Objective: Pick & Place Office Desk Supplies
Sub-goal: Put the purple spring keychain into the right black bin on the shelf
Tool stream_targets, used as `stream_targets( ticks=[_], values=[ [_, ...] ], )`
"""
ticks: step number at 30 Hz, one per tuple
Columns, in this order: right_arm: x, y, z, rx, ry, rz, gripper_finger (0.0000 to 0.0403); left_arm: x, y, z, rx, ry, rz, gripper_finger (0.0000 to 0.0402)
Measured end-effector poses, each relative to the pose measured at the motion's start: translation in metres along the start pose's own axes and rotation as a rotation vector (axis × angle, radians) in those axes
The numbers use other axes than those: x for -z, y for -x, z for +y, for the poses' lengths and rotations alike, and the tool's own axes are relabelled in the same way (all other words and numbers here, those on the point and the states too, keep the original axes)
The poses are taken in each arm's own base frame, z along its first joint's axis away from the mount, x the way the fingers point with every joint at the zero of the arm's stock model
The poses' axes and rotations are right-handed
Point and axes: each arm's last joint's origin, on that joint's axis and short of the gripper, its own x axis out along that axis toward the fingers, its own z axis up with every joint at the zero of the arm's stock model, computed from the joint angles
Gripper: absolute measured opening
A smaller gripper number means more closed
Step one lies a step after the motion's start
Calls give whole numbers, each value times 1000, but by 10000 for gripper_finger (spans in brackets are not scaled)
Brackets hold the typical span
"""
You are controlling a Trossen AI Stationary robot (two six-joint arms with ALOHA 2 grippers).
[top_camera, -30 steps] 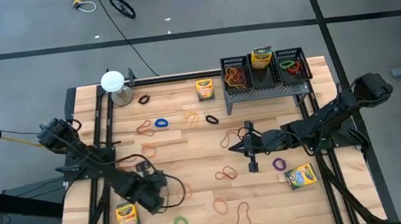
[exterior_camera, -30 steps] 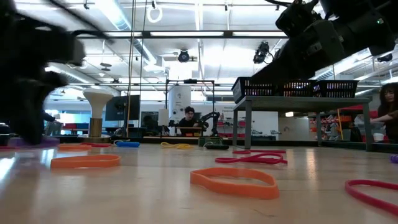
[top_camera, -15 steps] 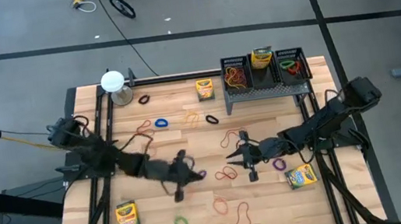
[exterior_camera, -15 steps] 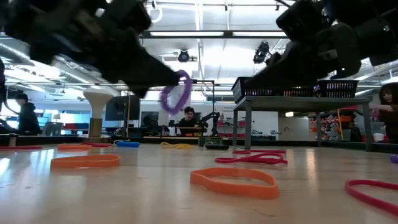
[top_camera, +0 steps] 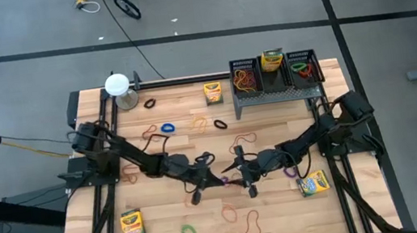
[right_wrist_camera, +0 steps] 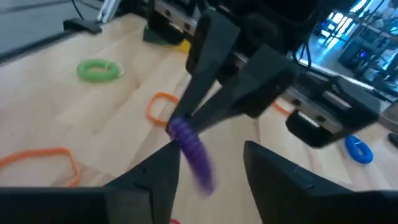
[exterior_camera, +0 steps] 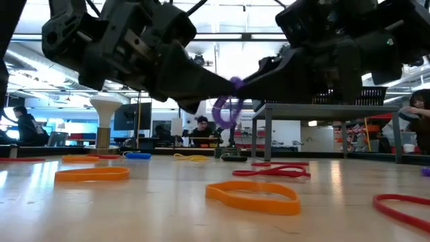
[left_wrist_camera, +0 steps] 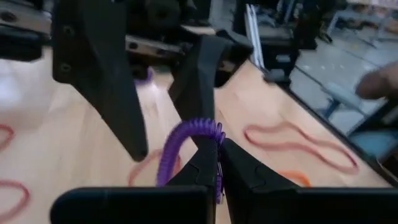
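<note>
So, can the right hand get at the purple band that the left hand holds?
Probably yes: the purple band hangs between the open right hand, nothing blocking; the left hand grips it.

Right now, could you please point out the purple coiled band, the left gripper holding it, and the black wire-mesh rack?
purple coiled band (left_wrist_camera: 186,140): left wrist view, on the upper arc of the coil.
left gripper (left_wrist_camera: 219,163): left wrist view, between the shut fingertips.
black wire-mesh rack (top_camera: 275,88): high view, on the front wall.

2 dark jointed arms, black angular fingers (left_wrist_camera: 118,93), matte plastic
</note>
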Motion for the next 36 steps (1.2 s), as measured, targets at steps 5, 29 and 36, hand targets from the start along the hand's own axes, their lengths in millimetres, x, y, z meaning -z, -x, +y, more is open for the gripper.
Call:
stream_targets(
  ticks=[5, 29, 36],
  values=[
    [1, 1, 0, 9, 20, 12, 121, 1, -2, 0, -2, -5, -3, 16],
    [-27, 55, -10, 229, 8, 263, 18, -17, 62, 16, -324, -100, 4, 158],
    [-65, 143, -46, 551, -123, 383, 13, 1, 106, 45, -461, -15, -238, 119]
  ],
)
